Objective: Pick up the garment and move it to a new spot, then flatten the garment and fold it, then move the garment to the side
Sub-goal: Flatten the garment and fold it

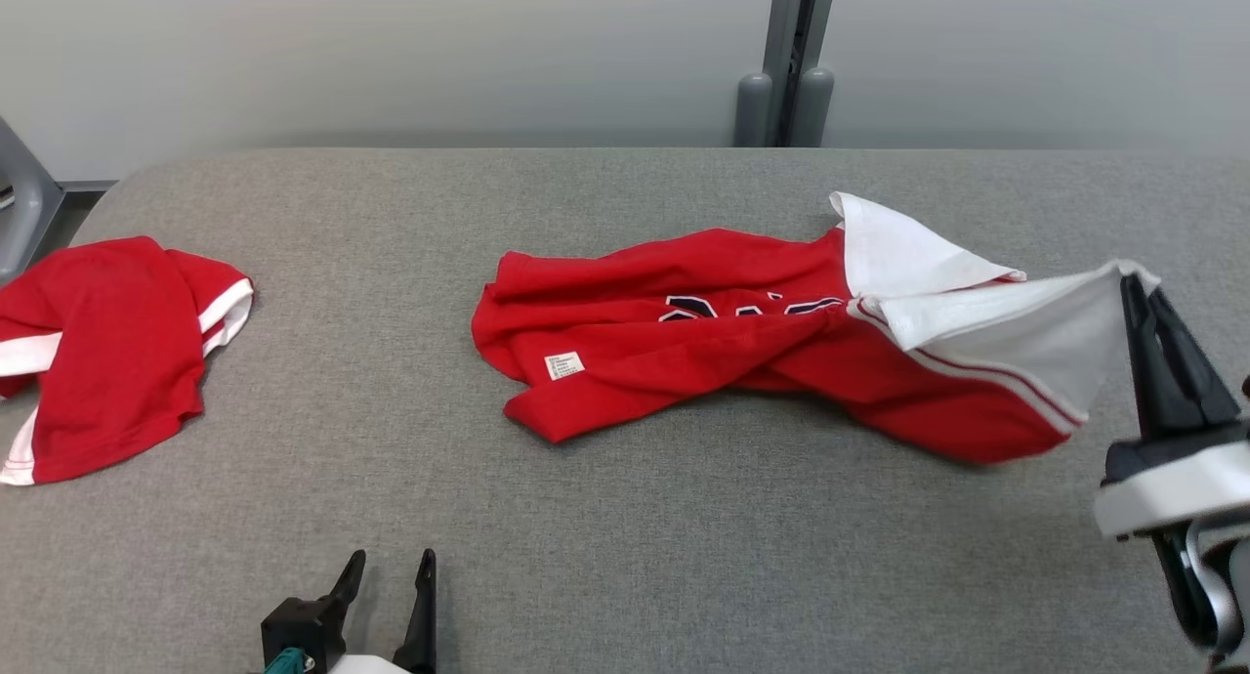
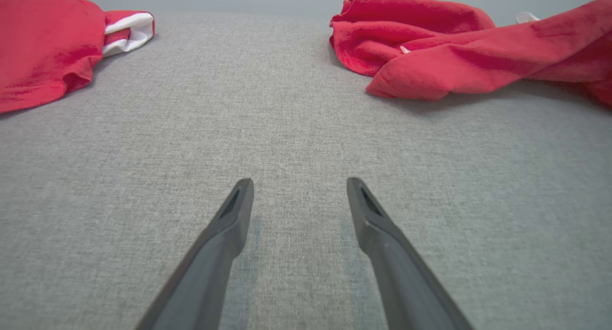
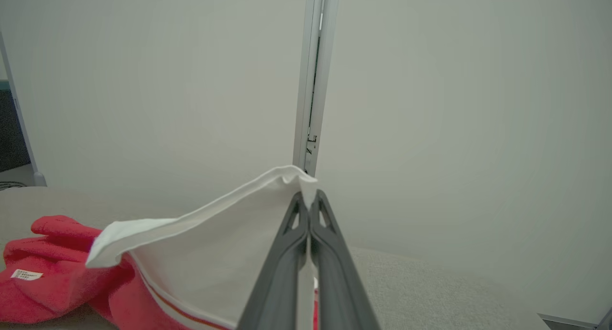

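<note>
One white label (image 1: 563,365) on garment (image 1: 684,298), print unreadable; right hand (image 1: 1135,285) pinches the garment's white edge; left hand (image 1: 393,559) spread, empty.

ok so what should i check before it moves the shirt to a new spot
1. Grip: right gripper shut on the white edge of the shirt: ok.
2. Lifted off the table: not ok, most of it lies there crumpled.
3. Spare hand: left gripper open, holding nothing: ok.
4. Path: other red shirt lies apart, at the left: ok.
5. Grip firm enough for a carry: cannot tell.
</note>
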